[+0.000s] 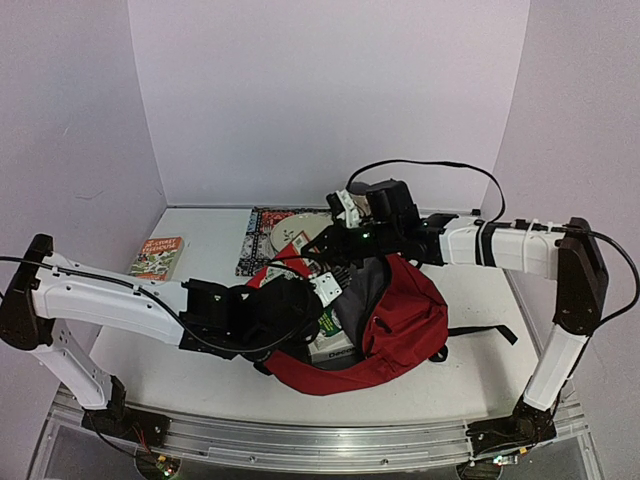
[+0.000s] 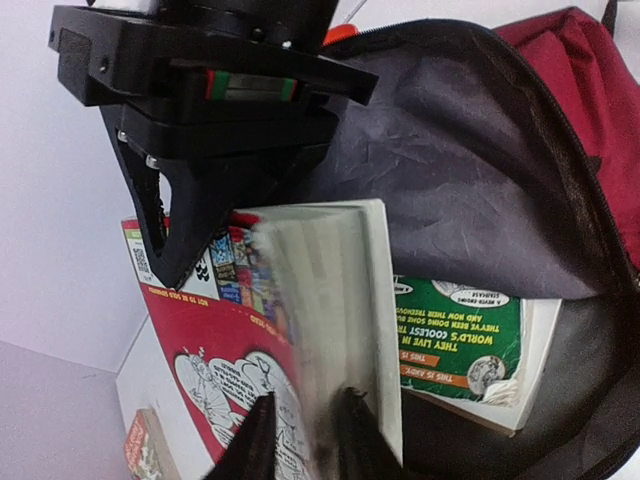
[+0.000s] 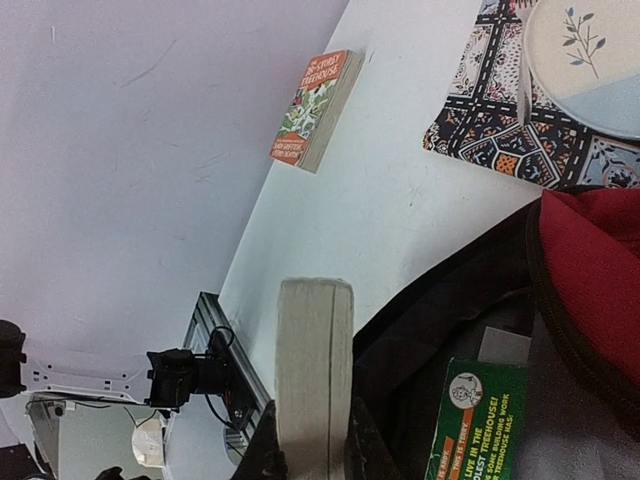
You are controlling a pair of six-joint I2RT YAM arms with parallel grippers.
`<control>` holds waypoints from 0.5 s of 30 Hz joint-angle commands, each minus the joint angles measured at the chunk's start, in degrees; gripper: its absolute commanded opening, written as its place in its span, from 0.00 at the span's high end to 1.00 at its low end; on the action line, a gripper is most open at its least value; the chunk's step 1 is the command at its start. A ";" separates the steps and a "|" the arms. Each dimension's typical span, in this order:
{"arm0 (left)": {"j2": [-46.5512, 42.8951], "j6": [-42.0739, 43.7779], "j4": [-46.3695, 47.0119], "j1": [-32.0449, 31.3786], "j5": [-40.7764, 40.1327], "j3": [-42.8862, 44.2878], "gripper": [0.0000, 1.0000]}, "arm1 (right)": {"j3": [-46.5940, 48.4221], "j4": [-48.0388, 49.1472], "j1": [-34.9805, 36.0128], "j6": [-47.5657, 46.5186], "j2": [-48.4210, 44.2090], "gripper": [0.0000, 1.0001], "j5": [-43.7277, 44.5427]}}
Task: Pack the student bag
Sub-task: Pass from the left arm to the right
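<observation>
- The student bag (image 1: 405, 320), a large dark-red soft fabric backpack with black straps and zippers, is probably light and floppy. Its walls will likely sag and the mouth may fold shut unless propped. The firmer zippered rim or a strap looks a better hold than the loose cloth.
- It looks limp and rumpled. The main compartment is unzipped wide, the grey lining (image 2: 450, 180) shows, and one black strap trails off on the right arm's side.
- It lies at the middle of the white desk (image 1: 150, 365), between the two arms. Just beside it is a patterned mat (image 1: 256, 240) carrying a pale round plate (image 1: 295, 230).
- A green-covered paperback (image 2: 455, 340) lies flat inside, on the bag's bottom.
- A red-covered cartoon paperback (image 2: 225, 350) is held on edge at the bag's open mouth, with both arms meeting on it.
- The right fingers (image 3: 270, 462) are clenched on that book, one on each side of its page block.
- The left fingers (image 2: 258, 445) straddle the same book's edge. The view is blurred there, so it cannot be told whether they are pressing it or have loosened.
- An orange paperback (image 1: 157, 256) lies on the desk well apart from the bag, on the left arm's side, and appears not yet packed.
</observation>
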 commanded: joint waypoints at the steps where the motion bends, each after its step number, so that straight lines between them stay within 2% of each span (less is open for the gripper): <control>1: -3.65 -0.90 4.95 0.17 -3.65 1.81 0.58 | 2.03 -0.22 -0.73 -2.51 -3.88 1.00 -1.87; 4: -6.77 -1.75 6.64 0.43 -3.27 -0.03 0.37 | 1.26 -0.02 -2.03 -3.21 -5.85 1.00 -1.61; 6: -8.90 -3.12 7.59 1.42 -1.85 -1.00 0.29 | 0.25 0.67 -3.04 -3.40 -7.28 1.00 -1.72; 15: -18.87 -15.43 9.78 16.32 16.81 -6.75 0.10 | -5.82 8.18 -6.97 -1.90 -13.96 1.00 -3.25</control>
